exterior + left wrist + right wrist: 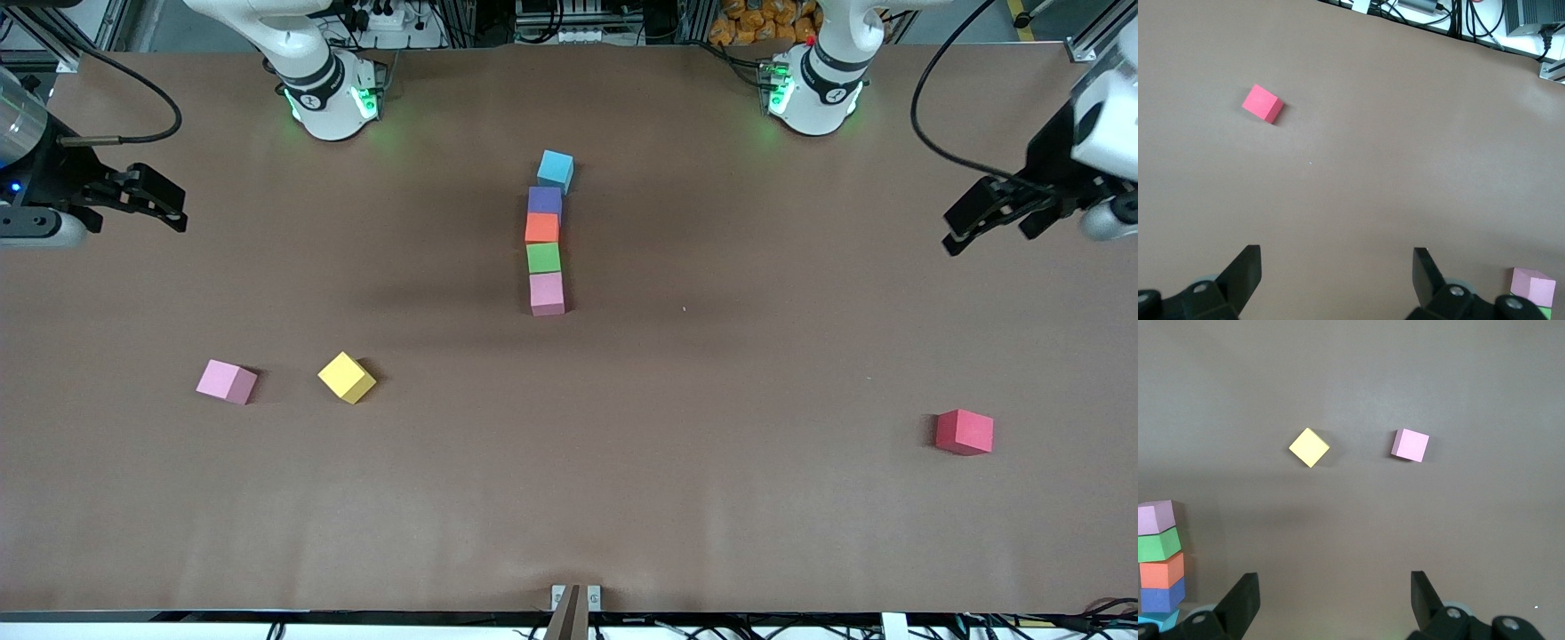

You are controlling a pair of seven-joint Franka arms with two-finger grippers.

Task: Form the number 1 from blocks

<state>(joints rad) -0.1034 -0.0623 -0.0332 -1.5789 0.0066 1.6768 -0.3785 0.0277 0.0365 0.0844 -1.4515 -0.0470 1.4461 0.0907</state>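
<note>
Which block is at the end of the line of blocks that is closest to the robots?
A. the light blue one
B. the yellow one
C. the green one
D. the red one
A: the light blue block tops the line, just past the purple block, nearest the robots' bases, while the pink block ends the line on the camera's side.

A wide worktop (711,498) covered in matte brown sheet fills the scene, lit evenly from above with soft shadows. Along its upper edge, aluminium framing (480,22), black cables (929,107) and a heap of orange packets (760,22) are seen.
</note>
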